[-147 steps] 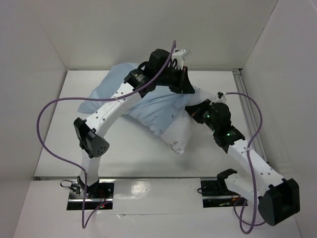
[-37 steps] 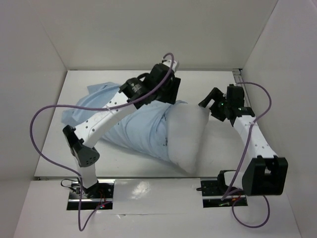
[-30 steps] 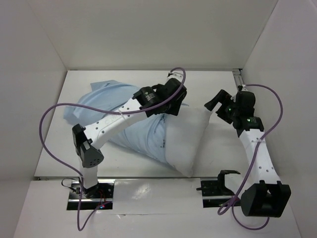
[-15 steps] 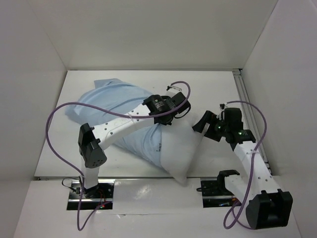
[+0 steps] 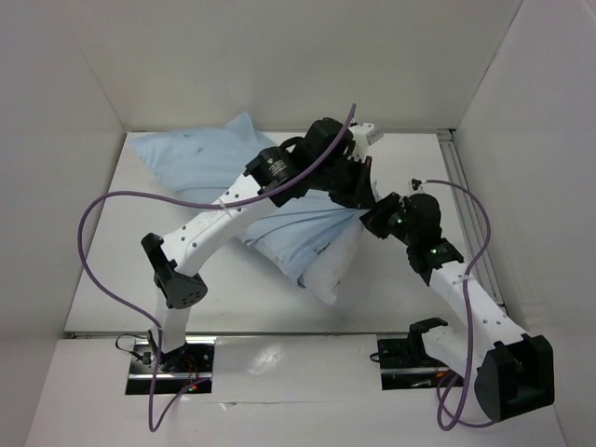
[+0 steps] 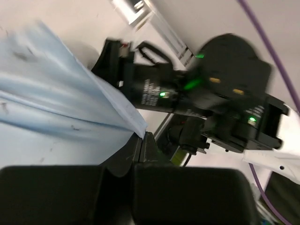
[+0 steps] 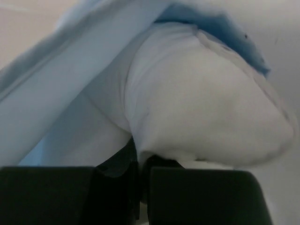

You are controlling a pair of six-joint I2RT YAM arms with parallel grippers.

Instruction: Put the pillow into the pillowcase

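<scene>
The light blue pillowcase (image 5: 200, 163) lies across the back and middle of the table, with most of the white pillow (image 5: 337, 265) inside it. The pillow's bare white end sticks out toward the front. My left gripper (image 5: 358, 182) is shut on the pillowcase's open edge (image 6: 133, 123) and holds it lifted. My right gripper (image 5: 374, 223) is shut on the pillow (image 7: 197, 108), pinching its white cloth just beside the left gripper. In the right wrist view the blue cloth (image 7: 61, 84) drapes over the pillow.
White walls (image 5: 84, 102) close in the table on the left, back and right. A metal rail (image 5: 466, 196) runs along the right edge. Purple cables (image 5: 102, 233) loop off both arms. The right arm (image 6: 225, 93) shows close in the left wrist view.
The left gripper has gone up and back with the pillowcase edge, pulling the blue cloth toward the back left. The right gripper has moved in to the pillow. Less white pillow shows.
</scene>
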